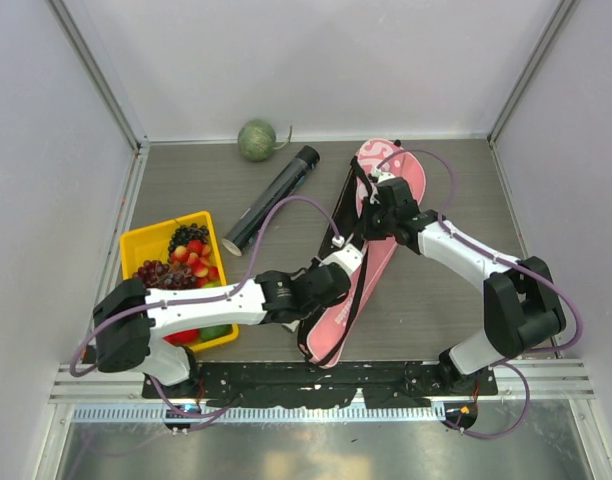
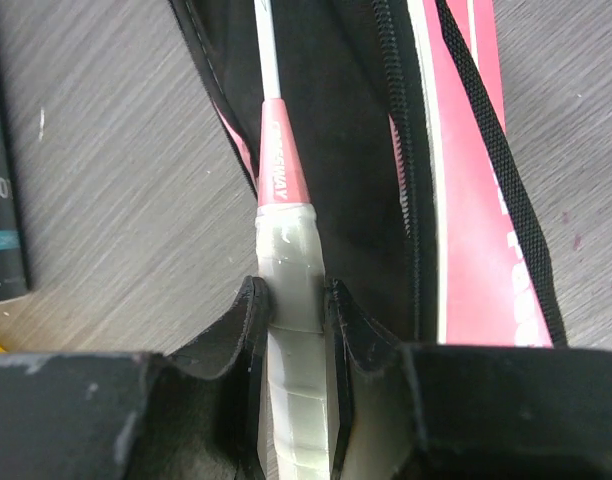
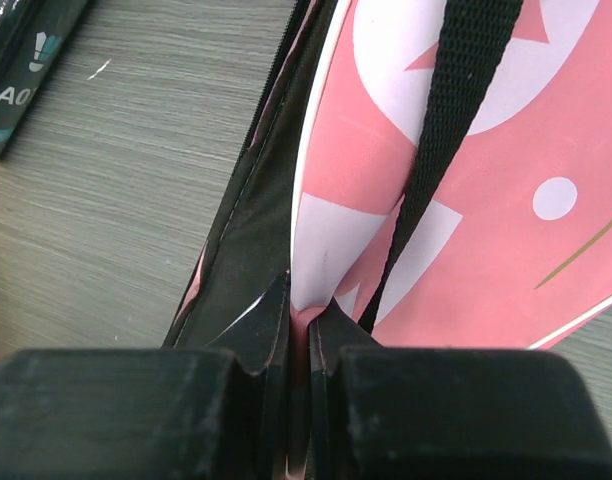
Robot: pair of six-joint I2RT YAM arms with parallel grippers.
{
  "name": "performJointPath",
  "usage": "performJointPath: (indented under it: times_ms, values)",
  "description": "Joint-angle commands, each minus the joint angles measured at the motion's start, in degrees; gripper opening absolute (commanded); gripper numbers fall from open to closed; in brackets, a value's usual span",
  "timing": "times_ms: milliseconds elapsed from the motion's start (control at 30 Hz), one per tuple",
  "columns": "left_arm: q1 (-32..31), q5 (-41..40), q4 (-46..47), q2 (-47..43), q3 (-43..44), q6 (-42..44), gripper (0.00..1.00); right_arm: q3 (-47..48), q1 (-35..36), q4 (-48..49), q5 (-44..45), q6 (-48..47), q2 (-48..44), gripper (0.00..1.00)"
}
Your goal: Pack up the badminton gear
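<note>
The pink racket bag (image 1: 338, 318) lies slanted at mid-table with its long side unzipped and its black lining showing. My left gripper (image 1: 346, 256) (image 2: 293, 292) is shut on the white taped handle of a pink-framed racket (image 2: 284, 200). The racket's thin shaft runs ahead into the bag's dark opening (image 2: 336, 120), and its head is hidden inside. My right gripper (image 1: 375, 203) (image 3: 307, 305) is shut on the edge of the bag's pink top flap (image 3: 336, 230), holding it up beside the black shoulder strap (image 3: 456, 100). The long black tube (image 1: 273, 198) lies left of the bag.
A yellow fruit tray (image 1: 136, 246) with grapes and strawberries sits at the left, under my left arm. A green melon (image 1: 256, 140) rests against the back wall. The tube's end shows at the left edge (image 2: 1, 200) (image 3: 26, 50). Walls close in on three sides.
</note>
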Motion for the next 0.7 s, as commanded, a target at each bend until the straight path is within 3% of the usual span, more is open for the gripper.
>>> performJointPath:
  times_ms: [0,233,267,367,433,667]
  values:
    - [-0.25,-2.36,4.94,2.82,2.72,-7.53,0.0,-1.17,1.18,8.06,-4.21,5.17,-1.18,0.05]
    - [-0.25,-3.43,9.79,7.4,3.95,-13.95,0.0,-1.53,1.26,9.91,-5.71,6.05,-1.0,0.06]
    - [-0.25,-2.73,9.88,7.31,4.21,-14.65,0.05,-1.45,1.18,9.91,-5.71,6.48,-0.92,0.05]
    - [-0.08,-1.84,6.46,4.95,4.92,-14.84,0.34,-0.92,1.26,9.92,-6.58,6.75,-0.56,0.06]
    - [0.53,-1.32,4.44,1.27,4.22,-14.84,0.44,-0.74,1.26,9.83,-6.76,6.14,-0.39,0.05]
    - [4.49,8.16,-2.85,-12.36,0.0,-15.1,0.5,-1.18,0.56,9.74,-6.15,6.22,-1.0,0.06]
